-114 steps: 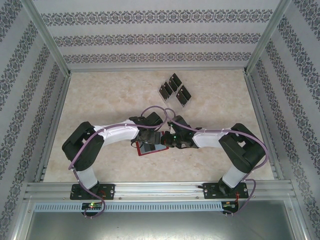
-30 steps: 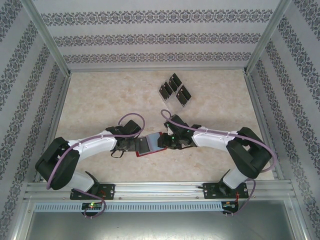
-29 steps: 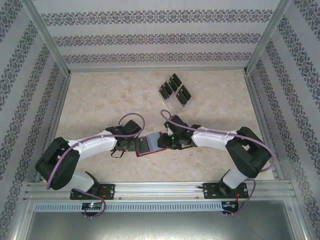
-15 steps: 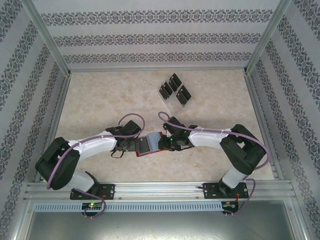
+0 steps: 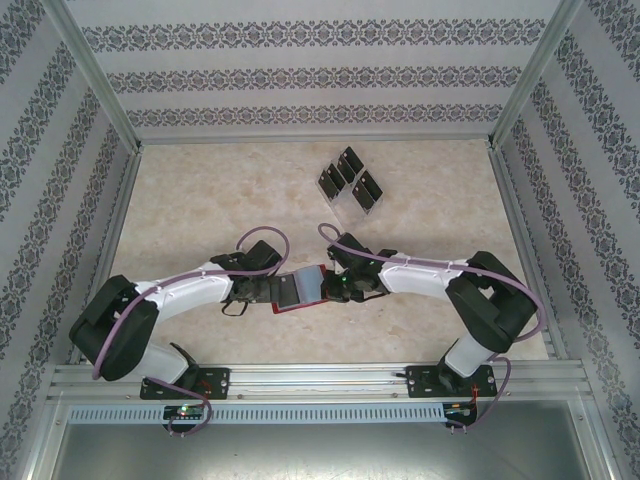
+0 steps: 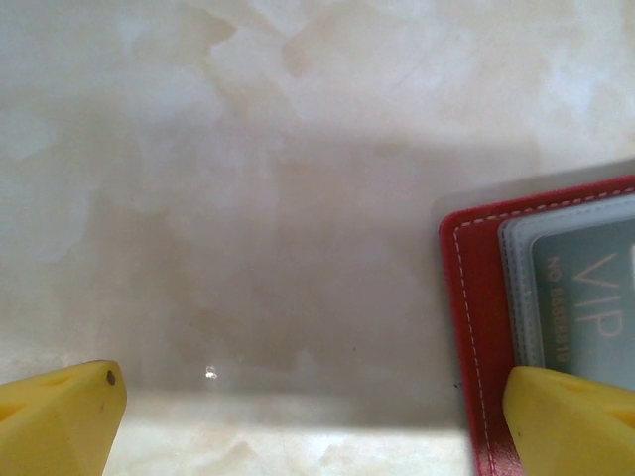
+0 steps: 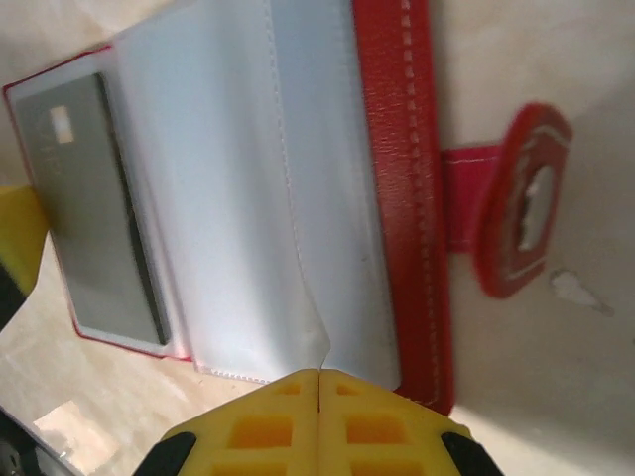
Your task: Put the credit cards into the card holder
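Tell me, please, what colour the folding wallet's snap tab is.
Red snap tab, clearest in right wrist view.

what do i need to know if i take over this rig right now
Left pincer: open, low over the table, one finger at the card holder's edge.
Right pincer: shut at the edge of the clear sleeves; whether it pinches one is unclear.
The card holder lies open between the arms.
Done: one card sits in a sleeve.
Left: the other credit cards stand in the clear rack at the far side.
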